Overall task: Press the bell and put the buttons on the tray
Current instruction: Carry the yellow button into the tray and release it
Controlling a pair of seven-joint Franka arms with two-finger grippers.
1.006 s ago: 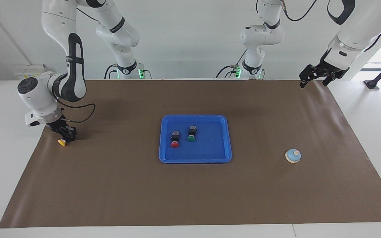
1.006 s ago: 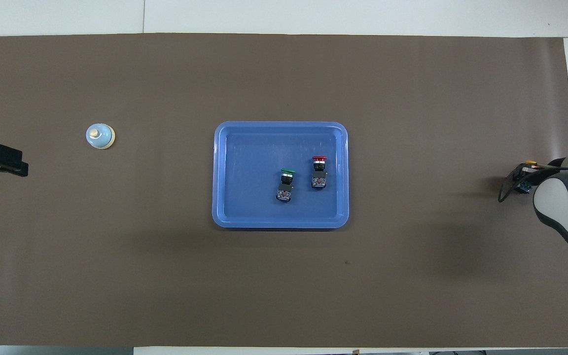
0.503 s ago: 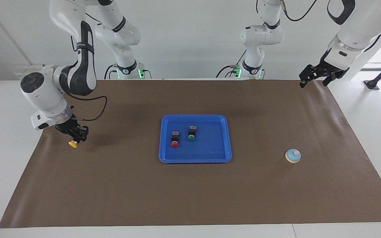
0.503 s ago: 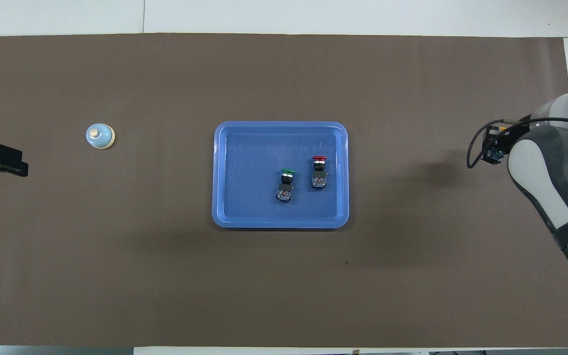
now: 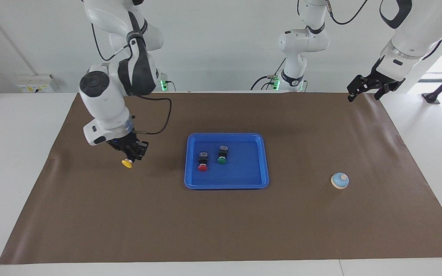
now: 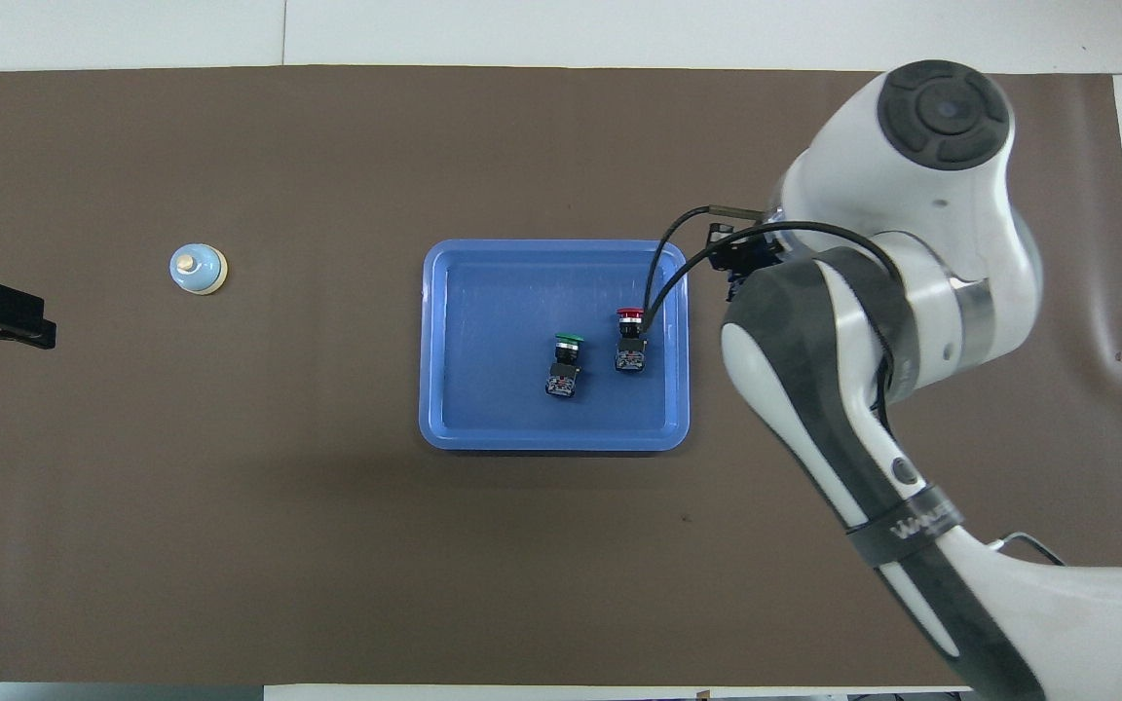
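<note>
Clamping the yellow-capped black push-button (image 5: 127, 162), the right gripper (image 5: 132, 155) has carried it toward the blue plastic tray (image 5: 226, 186); overhead, the arm hides it. The left gripper (image 5: 366, 89) waits spread wide.

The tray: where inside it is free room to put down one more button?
In the tray, the red button and green button crowd the half toward the right arm. The half toward the bell is bare. The right gripper carries the yellow button.
</note>
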